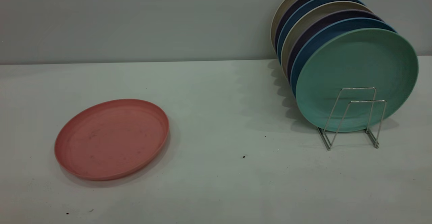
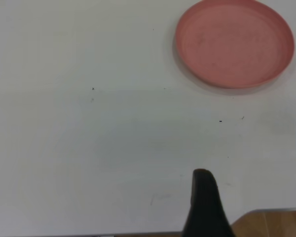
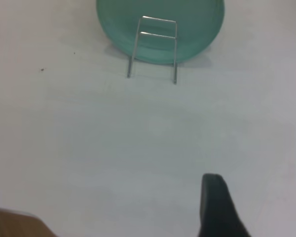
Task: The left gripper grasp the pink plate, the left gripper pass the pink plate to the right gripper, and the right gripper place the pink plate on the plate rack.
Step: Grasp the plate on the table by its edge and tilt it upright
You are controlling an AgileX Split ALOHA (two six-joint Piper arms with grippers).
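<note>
The pink plate lies flat on the white table at the left; it also shows in the left wrist view. The plate rack stands at the right, its two front wire loops empty; it also shows in the right wrist view. Neither gripper shows in the exterior view. The left gripper hangs over the table's near edge, far from the pink plate, with one black finger in view and nothing between its jaws. The right gripper is open and empty, well short of the rack.
Several plates stand in the rack's rear slots, a mint-green plate in front, then blue, purple and beige ones. The green plate also shows in the right wrist view. A wooden surface lies beyond the table edge. Small dark specks dot the table.
</note>
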